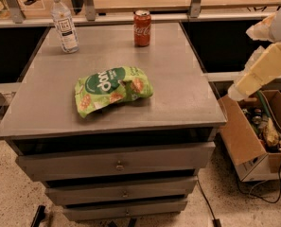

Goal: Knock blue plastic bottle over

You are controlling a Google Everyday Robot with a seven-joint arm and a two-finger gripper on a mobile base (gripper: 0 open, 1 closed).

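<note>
The bottle (64, 20) stands upright near the far left corner of the bench (182, 74), white cap on top and its label facing the camera. The red can (142, 28) stands upright along the same far edge, well apart to the right. A green snack bag (112, 90) lies crumpled near the middle of the bench. The arm (263, 67), in cream links, hangs beyond the right edge of the bench, above an open cardboard box (237, 138) on the floor. The gripper is in view at the right, fully open.
</note>
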